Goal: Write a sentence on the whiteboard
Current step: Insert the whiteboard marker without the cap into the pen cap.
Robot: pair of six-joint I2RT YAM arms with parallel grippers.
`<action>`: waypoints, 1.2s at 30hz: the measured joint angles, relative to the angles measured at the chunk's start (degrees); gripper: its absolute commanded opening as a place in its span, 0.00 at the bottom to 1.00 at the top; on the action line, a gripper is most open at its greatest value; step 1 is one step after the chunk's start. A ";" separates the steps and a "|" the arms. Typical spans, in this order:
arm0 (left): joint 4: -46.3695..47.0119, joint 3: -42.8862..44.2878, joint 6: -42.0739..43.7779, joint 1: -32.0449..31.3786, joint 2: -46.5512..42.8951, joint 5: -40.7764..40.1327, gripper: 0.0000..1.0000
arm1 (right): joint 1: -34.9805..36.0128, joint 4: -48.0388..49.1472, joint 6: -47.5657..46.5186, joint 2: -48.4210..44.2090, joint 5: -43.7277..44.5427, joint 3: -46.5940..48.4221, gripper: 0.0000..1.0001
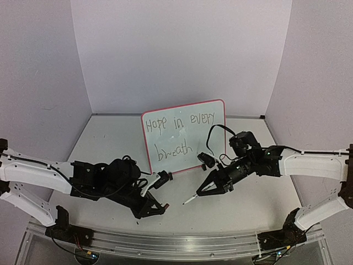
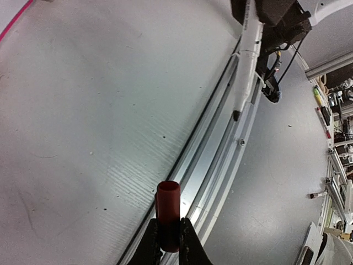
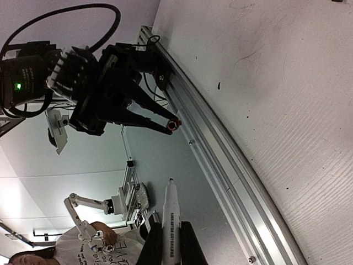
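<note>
The whiteboard (image 1: 185,135) stands upright at the back centre, and its red-pink rim (image 2: 16,22) shows in the left wrist view. On it the sentence (image 1: 182,124) reads "Hope in every" above "breath". My right gripper (image 1: 202,191) (image 3: 171,243) is shut on a white marker (image 3: 171,215). The uncapped dark tip (image 1: 186,202) points down and left, in front of the board. My left gripper (image 1: 161,207) (image 2: 169,237) is shut on a red marker cap (image 2: 168,210) (image 3: 175,125), with its open end facing the marker (image 2: 246,61). The tip and the cap are apart.
An aluminium rail (image 1: 176,243) (image 2: 220,149) runs along the table's near edge, just below both grippers. White enclosure walls (image 1: 182,49) close in the back and both sides. A person (image 3: 83,248) and shelving show beyond the table in the right wrist view.
</note>
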 measured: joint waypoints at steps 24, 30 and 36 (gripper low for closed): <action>12.33 1.00 -2.43 -6.08 6.47 0.13 0.00 | 0.39 0.66 -0.48 3.97 -6.41 0.47 0.00; 13.73 0.78 -3.86 -6.09 6.26 -0.63 0.00 | 0.39 0.45 -0.71 4.04 -6.33 0.47 0.00; 15.36 -0.69 -5.41 -6.27 5.22 -1.34 0.00 | 0.39 0.21 -0.72 3.96 -5.93 0.47 0.00</action>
